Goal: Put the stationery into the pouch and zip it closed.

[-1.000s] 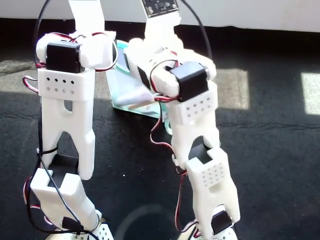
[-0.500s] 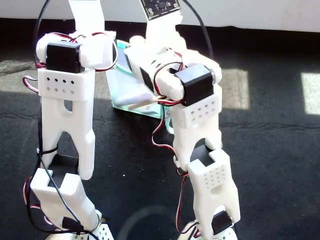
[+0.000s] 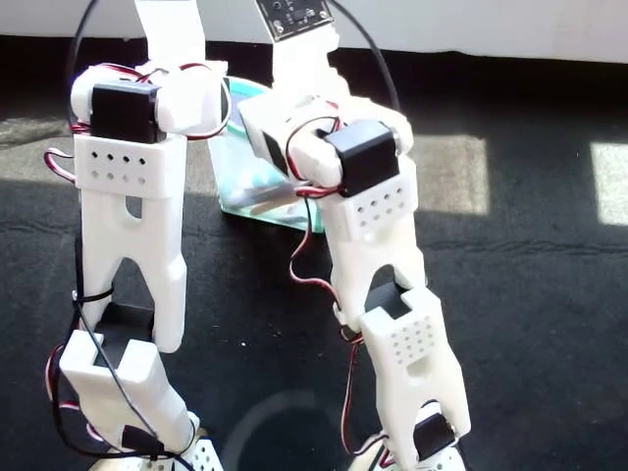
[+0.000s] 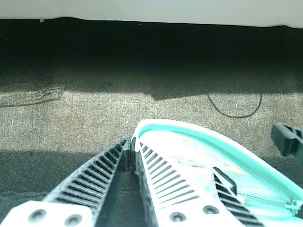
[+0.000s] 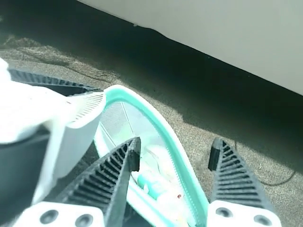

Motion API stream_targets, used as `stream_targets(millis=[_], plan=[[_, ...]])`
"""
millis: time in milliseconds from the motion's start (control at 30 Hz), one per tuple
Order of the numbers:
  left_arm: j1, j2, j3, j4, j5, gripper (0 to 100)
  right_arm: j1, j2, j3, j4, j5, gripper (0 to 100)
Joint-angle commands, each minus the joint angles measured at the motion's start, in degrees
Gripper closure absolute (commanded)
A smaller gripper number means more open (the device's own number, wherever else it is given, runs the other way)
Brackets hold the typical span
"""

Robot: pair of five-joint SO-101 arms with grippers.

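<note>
The right arm (image 3: 373, 196) has swung left. Wrist views show the right fingers (image 5: 111, 175) apart across the pouch (image 5: 158, 125) rim, the left fingers (image 4: 102, 168) pinching its edge.

The high camera hangs behind the left arm (image 3: 128, 196) and right arm (image 3: 378, 226), looking down and forward over the dark table (image 3: 549, 324) to the pale wall (image 3: 491, 25). Each of the 2 wrist cameras peers forward, low and very close. All 3 views share the teal-rimmed pouch (image 3: 234, 191).
</note>
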Motion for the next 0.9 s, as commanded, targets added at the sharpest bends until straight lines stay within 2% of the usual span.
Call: stream_targets(millis=[0, 167, 200, 300, 333, 467, 600, 867], plan=[[0.31, 4.53, 1.1, 2.29, 0.44, 99, 0.92, -6.11, -5.41, 0.48, 0.18, 77.0], [0.13, 4.53, 1.1, 2.37, 0.44, 99, 9.54, -12.09, -5.23, 0.57, 0.18, 78.1], [0.13, 4.53, 1.1, 2.37, 0.44, 99, 11.3, -12.88, -5.23, 0.57, 0.18, 80.8], [0.04, 4.53, 1.1, 2.37, 0.35, 99, 15.34, -14.02, -4.44, 0.57, 0.62, 97.8], [0.04, 4.53, 1.1, 2.37, 0.35, 99, 15.96, -14.29, -3.38, 0.57, 1.23, 99.7], [0.22, 4.53, 1.1, 2.2, 0.35, 99, 17.45, -18.07, 4.18, 0.66, 4.92, 92.6], [0.22, 4.53, 1.1, 2.11, 0.35, 99, 17.36, -27.38, 19.82, 0.66, 4.92, 86.5], [-0.04, 4.53, 1.1, 2.29, 0.35, 99, 17.19, -44.97, 68.53, -2.59, 6.86, 84.3]])
